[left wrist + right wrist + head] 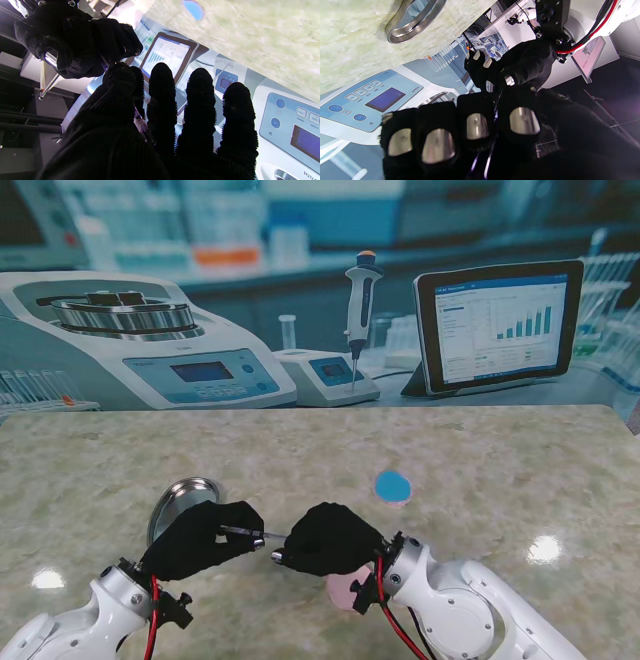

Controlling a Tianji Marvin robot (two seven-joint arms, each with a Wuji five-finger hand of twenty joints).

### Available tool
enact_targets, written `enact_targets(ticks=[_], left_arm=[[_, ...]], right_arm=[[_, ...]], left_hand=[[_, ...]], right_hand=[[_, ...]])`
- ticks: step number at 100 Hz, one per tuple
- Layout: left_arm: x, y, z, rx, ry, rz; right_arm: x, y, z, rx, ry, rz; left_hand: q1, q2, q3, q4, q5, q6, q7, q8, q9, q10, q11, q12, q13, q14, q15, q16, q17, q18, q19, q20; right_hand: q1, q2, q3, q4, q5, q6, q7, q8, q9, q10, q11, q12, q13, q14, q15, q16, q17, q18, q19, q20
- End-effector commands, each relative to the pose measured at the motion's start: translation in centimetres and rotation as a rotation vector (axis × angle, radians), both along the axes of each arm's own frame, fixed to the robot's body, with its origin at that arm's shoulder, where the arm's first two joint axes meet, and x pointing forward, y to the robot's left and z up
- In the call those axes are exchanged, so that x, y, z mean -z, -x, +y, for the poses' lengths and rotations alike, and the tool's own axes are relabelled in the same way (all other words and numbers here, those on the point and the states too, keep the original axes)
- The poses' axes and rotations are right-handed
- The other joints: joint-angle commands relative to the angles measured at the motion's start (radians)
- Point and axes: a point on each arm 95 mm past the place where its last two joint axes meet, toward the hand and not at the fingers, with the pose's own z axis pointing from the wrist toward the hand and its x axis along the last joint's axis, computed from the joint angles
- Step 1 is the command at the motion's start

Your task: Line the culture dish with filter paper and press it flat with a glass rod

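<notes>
Both hands meet near me over the table [480, 470]: left hand [198, 540] opening and right hand [330, 538] closing on the glass rod [252, 533], lying left-right between them; culture dish [180, 505] just beyond left hand, nearer it.

Glossy metal dish [181, 505], mottled stone table [500, 470]

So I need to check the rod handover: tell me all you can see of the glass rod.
The glass rod is a thin, clear stick with bright glints, lying roughly level above the table. Both gloved hands are on it: the left hand is opening at one end, the right hand closes on the other. The middle stretch and the left end show.
</notes>
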Motion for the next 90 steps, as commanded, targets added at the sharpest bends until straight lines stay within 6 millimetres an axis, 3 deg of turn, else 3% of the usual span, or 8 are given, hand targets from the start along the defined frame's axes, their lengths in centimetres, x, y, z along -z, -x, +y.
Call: enact_targets(ticks=[1, 15, 19, 28, 35, 45, 62, 90], left_arm=[[-0.2, 0.2, -0.1, 0.008, 0.0, 0.004], [-0.2, 0.2, -0.1, 0.016, -0.003, 0.008], [-0.2, 0.2, 0.0, 0.019, -0.006, 0.009], [-0.2, 0.3, 0.1, 0.026, -0.02, 0.01], [-0.2, 0.3, 0.2, 0.033, -0.027, 0.013], [-0.2, 0.4, 0.2, 0.038, -0.028, 0.016], [-0.2, 0.4, 0.3, 0.028, 0.0, 0.027], [0.0, 0.3, 1.2, -0.014, 0.022, 0.03]], right_arm=[[0.3, 0.3, 0.2, 0.006, -0.004, 0.014], [0.3, 0.2, 0.2, 0.019, -0.002, 0.011], [0.2, 0.2, 0.2, 0.023, -0.003, 0.011], [0.2, 0.2, 0.1, 0.037, -0.005, 0.006], [0.2, 0.2, 0.0, 0.047, -0.001, 0.005], [0.1, 0.2, -0.1, 0.059, 0.003, 0.002], [0.0, 0.3, -0.4, 0.1, 0.019, -0.011], [0.0, 0.1, -2.0, 0.162, 0.043, -0.013]], left_hand=[[0.057, 0.049, 0.015, 0.06, -0.004, -0.005, -0.019, -0.068, -0.037, 0.011, -0.076, -0.027, -0.036, 0.01, -0.07, -0.037, -0.017, 0.022, -0.027, 0.0], [-0.096, -0.045, 0.224, 0.025, -0.065, 0.038, -0.139, -0.14, -0.129, 0.023, -0.296, -0.127, -0.108, -0.034, -0.302, -0.176, -0.061, 0.006, -0.146, -0.057], [-0.206, -0.072, 0.371, 0.007, -0.079, 0.063, -0.224, -0.128, -0.193, 0.021, -0.312, -0.238, -0.134, -0.048, -0.378, -0.219, -0.081, 0.005, -0.201, -0.089], [-0.366, -0.072, 0.538, 0.064, -0.112, 0.109, -0.381, -0.14, -0.284, 0.024, -0.378, -0.398, -0.184, -0.062, -0.487, -0.272, -0.107, -0.004, -0.269, -0.117], [-0.429, -0.096, 0.566, 0.064, -0.158, 0.122, -0.471, -0.165, -0.365, 0.02, -0.442, -0.454, -0.242, -0.075, -0.573, -0.315, -0.148, -0.008, -0.348, -0.145], [-0.457, -0.058, 0.474, 0.065, -0.226, 0.14, -0.572, -0.215, -0.481, 0.043, -0.522, -0.523, -0.325, -0.089, -0.693, -0.369, -0.202, -0.016, -0.464, -0.174], [-0.443, 0.042, 0.228, 0.081, -0.306, 0.148, -0.662, -0.268, -0.612, 0.001, -0.581, -0.564, -0.447, -0.092, -0.829, -0.412, -0.292, -0.052, -0.652, -0.188], [-0.441, 0.116, 0.076, 0.093, -0.336, 0.145, -0.683, -0.282, -0.652, 0.002, -0.608, -0.567, -0.477, -0.096, -0.911, -0.409, -0.314, -0.067, -0.802, -0.161]], right_hand=[[-0.037, -0.03, 0.037, 0.047, 0.059, 0.057, 0.067, 0.024, 0.065, -0.009, 0.081, 0.033, 0.069, -0.055, 0.106, 0.017, 0.044, -0.007, 0.18, -0.041], [-0.048, -0.041, 0.05, 0.076, 0.066, 0.056, 0.114, 0.028, 0.09, -0.018, 0.101, 0.057, 0.069, -0.076, 0.147, 0.049, 0.095, -0.012, 0.216, -0.07], [-0.049, -0.045, 0.053, 0.081, 0.067, 0.057, 0.124, 0.026, 0.092, -0.018, 0.11, 0.061, 0.069, -0.077, 0.157, 0.056, 0.106, -0.011, 0.225, -0.077], [-0.059, -0.051, 0.063, 0.101, 0.069, 0.05, 0.158, 0.021, 0.094, -0.025, 0.142, 0.06, 0.07, -0.091, 0.18, 0.077, 0.145, -0.016, 0.252, -0.101], [-0.065, -0.056, 0.067, 0.112, 0.07, 0.047, 0.179, 0.016, 0.094, -0.029, 0.166, 0.055, 0.07, -0.1, 0.2, 0.091, 0.174, -0.018, 0.272, -0.117], [-0.07, -0.062, 0.069, 0.132, 0.071, 0.046, 0.211, 0.003, 0.094, -0.035, 0.206, 0.037, 0.07, -0.112, 0.22, 0.125, 0.223, -0.02, 0.302, -0.159], [-0.084, -0.073, 0.079, 0.154, 0.075, 0.042, 0.269, 0.0, 0.095, -0.052, 0.277, 0.03, 0.069, -0.135, 0.238, 0.21, 0.348, -0.013, 0.324, -0.179], [-0.103, -0.089, 0.105, 0.188, 0.079, 0.045, 0.335, -0.011, 0.095, -0.07, 0.355, 0.008, 0.069, -0.163, 0.248, 0.32, 0.371, -0.022, 0.324, -0.013]])
